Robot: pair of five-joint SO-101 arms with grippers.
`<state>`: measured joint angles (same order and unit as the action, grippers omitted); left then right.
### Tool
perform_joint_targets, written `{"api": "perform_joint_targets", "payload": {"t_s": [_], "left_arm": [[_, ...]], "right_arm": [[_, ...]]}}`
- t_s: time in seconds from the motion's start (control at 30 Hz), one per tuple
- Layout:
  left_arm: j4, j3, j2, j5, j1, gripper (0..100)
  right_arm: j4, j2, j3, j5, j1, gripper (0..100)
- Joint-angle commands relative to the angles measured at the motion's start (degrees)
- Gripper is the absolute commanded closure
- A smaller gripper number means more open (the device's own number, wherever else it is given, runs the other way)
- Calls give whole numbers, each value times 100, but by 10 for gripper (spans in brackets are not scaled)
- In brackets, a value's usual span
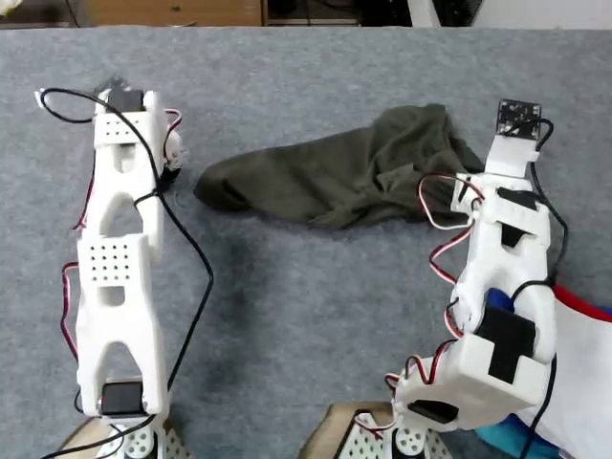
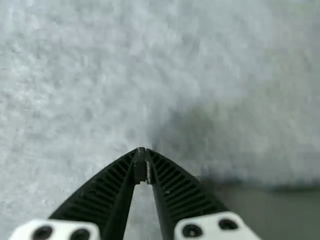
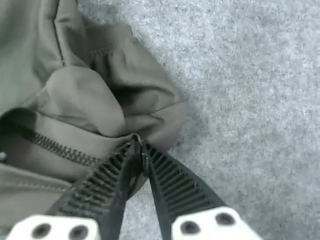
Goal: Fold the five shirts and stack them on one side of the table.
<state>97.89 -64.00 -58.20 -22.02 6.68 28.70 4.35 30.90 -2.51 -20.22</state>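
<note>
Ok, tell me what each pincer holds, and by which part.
Left pincer: shut, nothing held. Right pincer: shut on the olive shirt, pinching a fold at its edge by the stitched seam.

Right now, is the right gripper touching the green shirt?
Touching. The right wrist view shows the right gripper with its fingers closed on a bunched edge fold of the olive shirt.

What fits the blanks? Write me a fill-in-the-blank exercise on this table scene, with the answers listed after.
1. The crumpled shirt on the table is dark ___.
2. The left gripper is ___ over a bare grey patch.
3. The right gripper has its tips together at the edge of the ___.
Answers: green; shut; shirt
</note>
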Motion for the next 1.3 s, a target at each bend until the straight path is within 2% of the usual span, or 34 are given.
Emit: {"api": "perform_joint_targets", "payload": {"t_s": [0.0,0.2,0.33,0.4,0.5,0.67,0.87,1.07,1.27], "left_arm": [[325,-88,585,501,-369,982],[273,1635,2229,1037,-1468,982],[-492,2708,2571,1064,-1591,982],[-580,3042,2580,1055,-1653,982],[-651,3147,2519,1037,-1662,982],[-1723,3640,2510,1073,-1662,971],[-3297,4440,2325,1002,-1591,827],[-3719,4299,2149,378,-1371,812],[-3903,3912,1789,264,-1345,816]], "right_arm": [[-123,-31,-268,35,-66,994],[-132,4,-303,26,-66,994],[-132,4,-303,9,-66,994],[-132,4,-303,0,-66,994],[-132,13,-303,0,-66,994],[-132,31,-303,-9,-31,994],[-132,31,-312,-9,-31,994],[-132,31,-312,-9,-22,994],[-132,31,-312,-9,-22,994]]}}
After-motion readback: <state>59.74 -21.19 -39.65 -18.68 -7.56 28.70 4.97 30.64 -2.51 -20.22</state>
